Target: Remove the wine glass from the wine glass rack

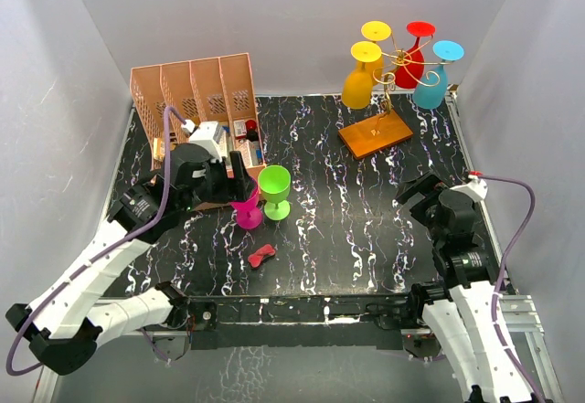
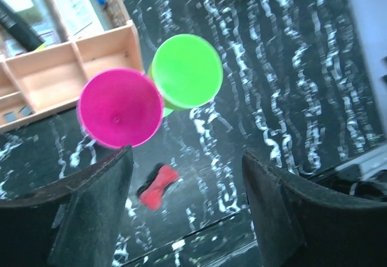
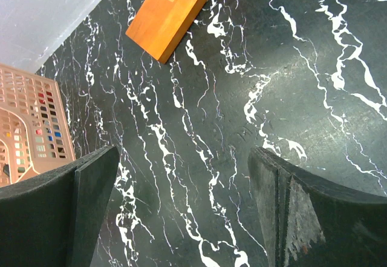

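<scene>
Gold thin-wire wine glass rack [image 1: 385,103] with curled spiral arms stands on its flat orange-brown wooden base [image 1: 376,134], far right on the black white-veined marble table [image 1: 347,238].

Four glasses hang on it upside down, feet up, stems caught in the spirals: orange-yellow wine glass [image 1: 358,88], yellow-footed glass [image 1: 376,30] behind it, red wine glass [image 1: 411,67], light blue wine glass [image 1: 431,88]. Hung like that, I'd say each has to slide out along its wire arm, not pull straight down.

Two more are off the rack: bright green wine glass [image 1: 274,191] and magenta wine glass [image 1: 247,211]. They stand mouth-up mid-left, just beside each other, near the pink slotted file organiser [image 1: 196,101]. Can't tell if the rims touch. A small red bow-shaped piece [image 1: 262,255] lies nearer my bases.

Left gripper [image 2: 187,158]: jaws spread wide, nothing between them. The magenta bowl is just past one fingertip, so it reads as released.

Right gripper [image 3: 181,155]: jaws apart, empty, looking down at bare marble. The wooden base is at the top of its wrist view, well apart from the fingers.

My read:
- The right arm is on the rack side, so it suits the blue or red glass.
- The wire stand looks light; a snagged stem could tip it.
</scene>
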Tool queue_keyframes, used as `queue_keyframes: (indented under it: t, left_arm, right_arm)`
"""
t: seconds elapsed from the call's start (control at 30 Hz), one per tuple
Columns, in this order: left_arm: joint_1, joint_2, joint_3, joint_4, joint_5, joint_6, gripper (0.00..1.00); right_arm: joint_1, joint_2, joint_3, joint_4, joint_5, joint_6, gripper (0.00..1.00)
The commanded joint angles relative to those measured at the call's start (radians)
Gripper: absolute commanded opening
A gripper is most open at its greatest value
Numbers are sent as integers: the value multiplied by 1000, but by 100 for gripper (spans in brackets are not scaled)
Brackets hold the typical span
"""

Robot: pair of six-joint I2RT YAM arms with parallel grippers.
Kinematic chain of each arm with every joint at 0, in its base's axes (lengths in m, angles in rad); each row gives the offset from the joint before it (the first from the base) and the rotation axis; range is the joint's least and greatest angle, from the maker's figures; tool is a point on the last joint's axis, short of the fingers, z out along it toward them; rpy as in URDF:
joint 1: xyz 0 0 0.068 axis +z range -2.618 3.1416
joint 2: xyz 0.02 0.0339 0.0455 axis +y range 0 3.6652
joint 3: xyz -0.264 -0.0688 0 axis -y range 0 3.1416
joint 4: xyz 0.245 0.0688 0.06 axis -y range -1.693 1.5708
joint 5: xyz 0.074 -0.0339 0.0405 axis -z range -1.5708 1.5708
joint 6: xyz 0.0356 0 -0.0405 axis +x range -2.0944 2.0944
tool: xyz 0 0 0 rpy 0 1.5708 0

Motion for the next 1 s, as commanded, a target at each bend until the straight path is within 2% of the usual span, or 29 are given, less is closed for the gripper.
queue_keyframes:
  t: [0.0, 0.13, 0.27, 0.43, 0.57, 0.8, 0.97]
  left_arm:
    - [1, -9, -40, 267, 64, -46, 73]
    - [1, 30, -38, 581, 164, -2, 81]
    - [1, 89, 6, 752, 223, 83, 87]
    - [2, 116, 50, 807, 171, 246, 90]
    - [2, 57, -15, 836, 98, 341, 92]
    - [2, -75, -184, 925, 15, 467, 96]
    - [19, -83, -234, 971, -8, 494, 96]
  right_arm:
    - [3, 33, 69, 24, -39, -13, 96]
    - [3, 40, 95, -37, -101, 57, 95]
    - [2, 0, 71, -58, -162, 83, 94]
    - [4, -18, 122, -65, -123, 32, 94]
    - [3, 33, 272, -56, -69, -130, 94]
    - [2, 225, 557, -31, 148, -340, 94]
    - [2, 416, 738, 1, 272, -353, 94]
